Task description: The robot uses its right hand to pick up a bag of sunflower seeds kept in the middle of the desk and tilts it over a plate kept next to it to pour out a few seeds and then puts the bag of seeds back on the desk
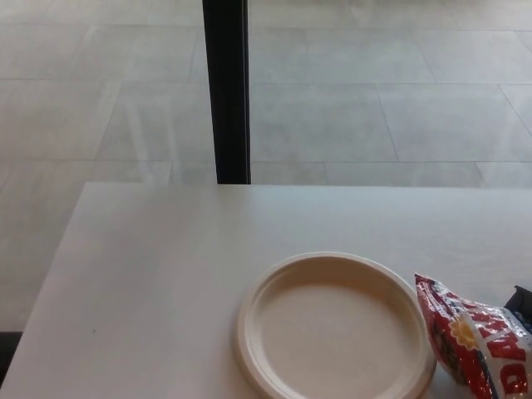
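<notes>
The crinkly red, white and yellow foil bag of sunflower seeds [475,345] is held up in my right hand over the near right of the pale counter [150,283], leaning left so its top corner touches or just overhangs the right rim of the round cream paper plate [336,327]. The plate is empty; no seeds show on it.

I judge the bag light and soft, its shiny film slippery and quick to buckle, with loose seeds inside that will shift as it tips. It wants a hold around the middle of its body, firm enough not to slide yet not so hard that the mouth is crushed closed. I cannot tell from here whether the top is open.

Of my right hand [523,300] only a dark sliver shows at the right edge, just beside the bag. It is clamped on the bag. My left hand does not show.

Beyond the counter's far edge stands a black post [226,91] on a grey tiled floor [374,100].
</notes>
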`<state>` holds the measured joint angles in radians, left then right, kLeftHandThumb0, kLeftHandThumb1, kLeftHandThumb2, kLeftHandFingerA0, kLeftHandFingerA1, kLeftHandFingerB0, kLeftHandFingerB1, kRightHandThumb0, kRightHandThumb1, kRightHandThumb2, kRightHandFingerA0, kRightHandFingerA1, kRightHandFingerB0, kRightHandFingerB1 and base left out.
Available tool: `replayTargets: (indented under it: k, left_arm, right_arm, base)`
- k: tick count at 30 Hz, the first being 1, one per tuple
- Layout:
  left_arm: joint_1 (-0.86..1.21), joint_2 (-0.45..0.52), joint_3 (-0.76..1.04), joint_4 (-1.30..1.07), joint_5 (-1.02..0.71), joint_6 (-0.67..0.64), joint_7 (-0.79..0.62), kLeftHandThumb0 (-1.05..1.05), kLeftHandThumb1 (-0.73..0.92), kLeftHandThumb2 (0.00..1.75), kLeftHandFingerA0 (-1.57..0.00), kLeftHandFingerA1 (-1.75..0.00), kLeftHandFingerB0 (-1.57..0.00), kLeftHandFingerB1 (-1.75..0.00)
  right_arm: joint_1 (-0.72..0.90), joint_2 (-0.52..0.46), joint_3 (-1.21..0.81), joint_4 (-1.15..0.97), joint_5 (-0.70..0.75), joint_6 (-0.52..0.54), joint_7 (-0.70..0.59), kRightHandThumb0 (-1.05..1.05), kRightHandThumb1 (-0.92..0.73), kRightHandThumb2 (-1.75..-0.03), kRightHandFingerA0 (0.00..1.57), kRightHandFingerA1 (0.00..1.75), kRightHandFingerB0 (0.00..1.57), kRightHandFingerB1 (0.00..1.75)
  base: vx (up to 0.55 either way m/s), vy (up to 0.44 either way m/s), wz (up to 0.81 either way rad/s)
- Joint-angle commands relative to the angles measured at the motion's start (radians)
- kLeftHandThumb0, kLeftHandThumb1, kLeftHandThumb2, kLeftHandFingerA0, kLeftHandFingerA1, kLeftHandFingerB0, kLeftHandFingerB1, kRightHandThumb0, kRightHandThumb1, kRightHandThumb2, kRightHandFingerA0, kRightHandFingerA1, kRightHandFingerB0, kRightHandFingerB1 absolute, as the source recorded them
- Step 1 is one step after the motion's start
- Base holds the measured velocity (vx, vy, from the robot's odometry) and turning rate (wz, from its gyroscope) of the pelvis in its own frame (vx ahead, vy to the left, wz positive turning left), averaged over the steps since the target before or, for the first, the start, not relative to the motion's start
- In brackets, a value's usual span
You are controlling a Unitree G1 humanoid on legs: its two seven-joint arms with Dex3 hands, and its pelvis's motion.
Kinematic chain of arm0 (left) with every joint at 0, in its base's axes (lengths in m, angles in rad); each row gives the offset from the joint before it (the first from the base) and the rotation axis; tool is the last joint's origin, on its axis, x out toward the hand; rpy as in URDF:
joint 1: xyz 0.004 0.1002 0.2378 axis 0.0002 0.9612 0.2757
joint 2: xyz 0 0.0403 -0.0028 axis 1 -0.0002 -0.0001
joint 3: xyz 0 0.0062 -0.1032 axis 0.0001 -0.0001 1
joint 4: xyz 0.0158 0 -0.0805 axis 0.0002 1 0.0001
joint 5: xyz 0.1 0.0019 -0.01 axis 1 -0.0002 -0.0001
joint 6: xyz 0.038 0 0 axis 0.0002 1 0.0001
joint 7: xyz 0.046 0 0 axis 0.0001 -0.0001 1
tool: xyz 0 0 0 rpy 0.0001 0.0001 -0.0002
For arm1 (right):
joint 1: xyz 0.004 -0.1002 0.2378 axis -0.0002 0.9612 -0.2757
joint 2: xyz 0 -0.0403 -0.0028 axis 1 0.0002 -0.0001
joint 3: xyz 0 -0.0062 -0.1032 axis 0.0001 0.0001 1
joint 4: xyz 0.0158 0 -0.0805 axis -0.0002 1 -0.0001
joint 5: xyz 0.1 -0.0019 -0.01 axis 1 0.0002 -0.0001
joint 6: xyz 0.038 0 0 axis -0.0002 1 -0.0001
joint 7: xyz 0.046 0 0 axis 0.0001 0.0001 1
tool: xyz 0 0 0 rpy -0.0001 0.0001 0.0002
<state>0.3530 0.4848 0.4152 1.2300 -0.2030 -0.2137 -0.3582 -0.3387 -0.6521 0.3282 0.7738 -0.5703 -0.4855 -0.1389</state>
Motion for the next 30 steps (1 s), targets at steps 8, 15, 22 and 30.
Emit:
replayTargets:
  k: [8,15,22,30]
  left_arm:
    - [0.004,0.026,-0.004,0.002,0.005,-0.002,0.006,-0.52,0.65,0.74,-0.28,-0.66,-0.23,-0.55]
    - [0.014,0.025,-0.015,-0.004,0.016,-0.020,0.019,-0.54,0.64,0.74,-0.31,-0.68,-0.29,-0.58]
    - [0.013,0.032,-0.026,0.012,0.028,-0.029,0.024,-0.55,0.64,0.72,-0.31,-0.66,-0.27,-0.55]
    - [0.022,0.030,-0.034,0.003,0.029,-0.037,0.029,-0.55,0.66,0.73,-0.32,-0.66,-0.28,-0.57]
  right_arm:
    - [0.054,0.029,-0.023,-0.107,0.039,0.155,0.147,-0.21,-0.65,-0.97,0.91,1.67,0.83,1.39]
    - [0.073,0.059,-0.066,-0.155,0.103,0.186,0.193,-0.19,-0.62,-1.02,0.89,1.74,0.76,1.61]
    - [0.079,0.110,-0.137,-0.223,0.197,0.265,0.282,-0.21,-0.55,-1.15,0.87,1.75,0.73,1.66]
    - [0.073,0.121,-0.152,-0.299,0.185,0.326,0.319,-0.22,-0.56,-1.15,0.86,1.75,0.74,1.65]
  base:
    - [0.00,0.000,0.00]
    - [0.00,0.000,0.00]
    - [0.00,0.000,0.00]
    - [0.00,0.000,0.00]
